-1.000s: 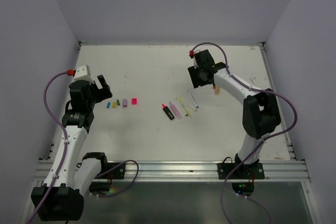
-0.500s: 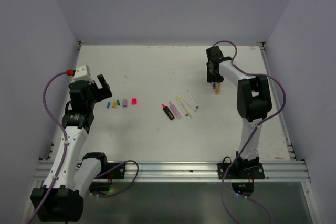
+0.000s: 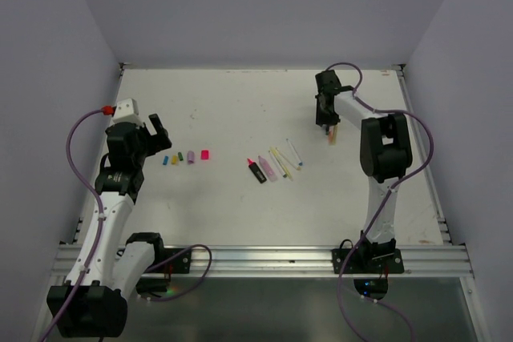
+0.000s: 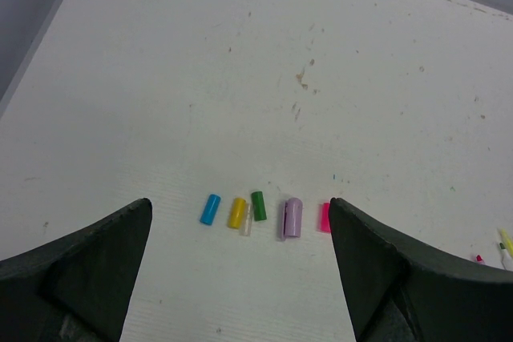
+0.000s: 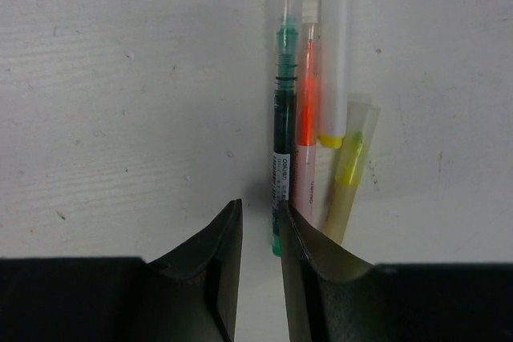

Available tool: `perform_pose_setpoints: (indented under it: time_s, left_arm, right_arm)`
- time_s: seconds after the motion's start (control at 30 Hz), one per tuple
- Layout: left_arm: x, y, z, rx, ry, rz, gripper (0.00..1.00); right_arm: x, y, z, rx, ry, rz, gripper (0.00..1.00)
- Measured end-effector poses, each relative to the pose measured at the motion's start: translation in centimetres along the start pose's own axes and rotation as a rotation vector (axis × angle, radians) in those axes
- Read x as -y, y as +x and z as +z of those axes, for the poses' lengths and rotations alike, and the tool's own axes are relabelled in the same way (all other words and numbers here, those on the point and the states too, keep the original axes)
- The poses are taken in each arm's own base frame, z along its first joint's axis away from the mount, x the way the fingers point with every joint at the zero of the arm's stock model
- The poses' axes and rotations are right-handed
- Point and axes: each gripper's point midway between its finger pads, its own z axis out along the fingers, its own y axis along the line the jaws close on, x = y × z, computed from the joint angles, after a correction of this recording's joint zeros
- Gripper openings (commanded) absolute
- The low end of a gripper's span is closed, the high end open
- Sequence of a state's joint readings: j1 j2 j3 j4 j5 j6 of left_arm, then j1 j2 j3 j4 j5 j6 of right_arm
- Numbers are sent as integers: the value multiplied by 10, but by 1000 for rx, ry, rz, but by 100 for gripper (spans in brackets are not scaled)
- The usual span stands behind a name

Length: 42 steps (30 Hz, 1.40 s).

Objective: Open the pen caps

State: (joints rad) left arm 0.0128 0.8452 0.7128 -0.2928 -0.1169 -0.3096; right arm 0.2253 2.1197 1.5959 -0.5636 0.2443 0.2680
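Several pen caps lie in a row on the left: blue (image 4: pixel 210 208), yellow (image 4: pixel 237 212), pale (image 4: pixel 247 219), green (image 4: pixel 258 205), lilac (image 4: pixel 292 217), pink (image 4: pixel 325 217); the row also shows in the top view (image 3: pixel 186 157). My left gripper (image 4: pixel 240 202) is open wide and empty above them. Several pens (image 3: pixel 272 166) lie mid-table. My right gripper (image 5: pixel 260 214) is low over another bunch of pens (image 3: pixel 331 135): a green-tipped pen (image 5: pixel 281 134), an orange one (image 5: pixel 306 118), a white one (image 5: pixel 337 54), a yellow highlighter (image 5: pixel 349 174). Its jaws stand narrowly apart; the green pen's end lies against the right finger.
A black-and-pink highlighter (image 3: pixel 256 170) lies at the left end of the middle pens. The table's right edge rail (image 3: pixel 417 134) runs close to my right arm. Walls enclose the table on three sides.
My right gripper has moved a little to the right and come down over the bunch of pens there. The left arm has not moved.
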Motion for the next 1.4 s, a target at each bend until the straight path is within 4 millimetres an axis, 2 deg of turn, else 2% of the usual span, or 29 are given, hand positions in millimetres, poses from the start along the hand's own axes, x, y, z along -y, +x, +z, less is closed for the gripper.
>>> perform_pose_setpoints:
  time_s: [1.1,1.4]
  left_arm:
    - [1,2,1,-7,7,7,93]
    - [1,3,1,-11,8,8,93]
  right_arm:
    - [2,-15,0,51,-12,9,29]
    - [-8,-13,3,39,-60,4,29]
